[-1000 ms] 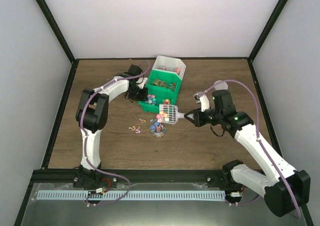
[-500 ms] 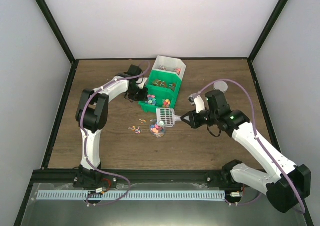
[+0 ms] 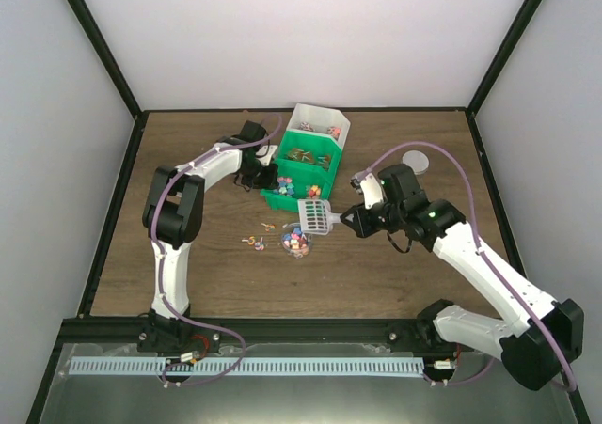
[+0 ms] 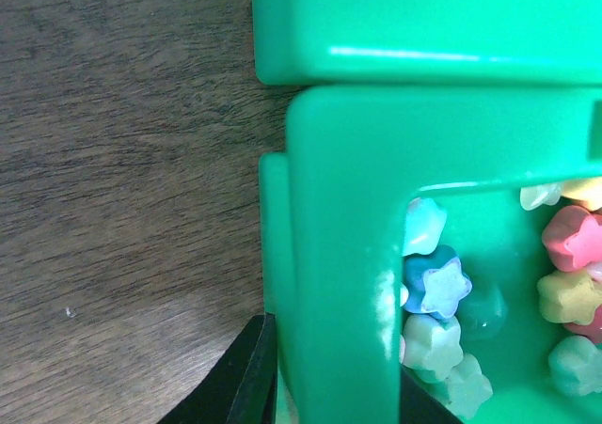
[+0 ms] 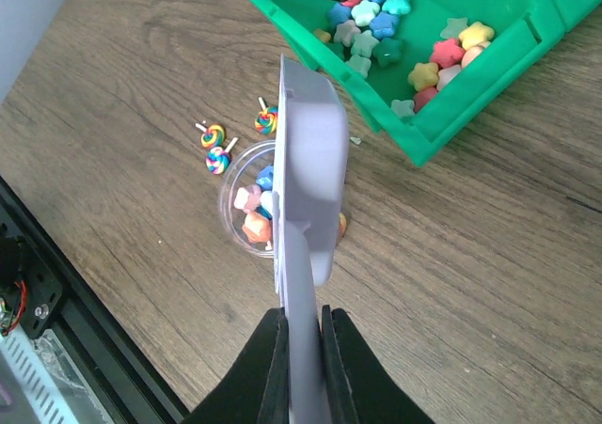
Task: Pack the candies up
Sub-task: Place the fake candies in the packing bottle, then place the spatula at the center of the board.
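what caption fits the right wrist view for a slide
Right tool holds the grey scoop edge-on over a clear cup of candies, beside the green bin

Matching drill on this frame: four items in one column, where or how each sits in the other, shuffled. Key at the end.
Items
1. grey scoop
2. lollipops
3. green bin
4. clear cup

States
a. lying loose on the bare table
b. side wall pinched by the left gripper
c. handle held in the right gripper
d. standing on the table, candies inside

Pairs: 1-c, 2-a, 3-b, 4-d
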### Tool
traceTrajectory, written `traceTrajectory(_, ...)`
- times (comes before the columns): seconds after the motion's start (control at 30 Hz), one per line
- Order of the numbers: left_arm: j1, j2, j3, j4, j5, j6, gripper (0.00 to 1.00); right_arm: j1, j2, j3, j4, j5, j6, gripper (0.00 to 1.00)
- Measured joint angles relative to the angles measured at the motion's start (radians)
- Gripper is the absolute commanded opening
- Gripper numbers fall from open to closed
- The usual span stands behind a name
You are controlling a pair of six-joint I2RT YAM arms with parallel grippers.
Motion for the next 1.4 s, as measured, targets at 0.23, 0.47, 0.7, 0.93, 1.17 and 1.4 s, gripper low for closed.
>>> traceTrajectory(0.23, 0.0, 0.0, 0.0, 0.002, 0.011, -0.006, 0.22, 0.0, 0.003, 0.0, 0.009, 0.035, 0.05, 0.01)
traceTrajectory(0.47, 0.0, 0.0, 0.0, 0.003, 0.019, -0.011, 0.26, -0.132, -0.002, -0.002, 0.114, 0.018, 0.156, 0.01)
traceTrajectory(0.7, 0.0, -0.008, 0.0, 0.003, 0.025, -0.014, 0.29, -0.36, -0.001, -0.064, 0.282, -0.108, 0.307, 0.01)
traceTrajectory(0.93, 0.0, -0.036, 0.001, -0.001, 0.026, -0.012, 0.42, -0.487, 0.034, -0.183, 0.403, -0.137, 0.486, 0.03)
traceTrajectory(1.17, 0.0, -0.059, 0.003, -0.018, 0.002, 0.001, 0.63, -0.52, 0.115, -0.323, 0.495, -0.123, 0.621, 0.23)
traceTrajectory(1.4, 0.0, -0.103, 0.005, -0.046, -0.128, 0.004, 0.71, -0.523, 0.192, -0.335, 0.528, -0.101, 0.644, 0.58)
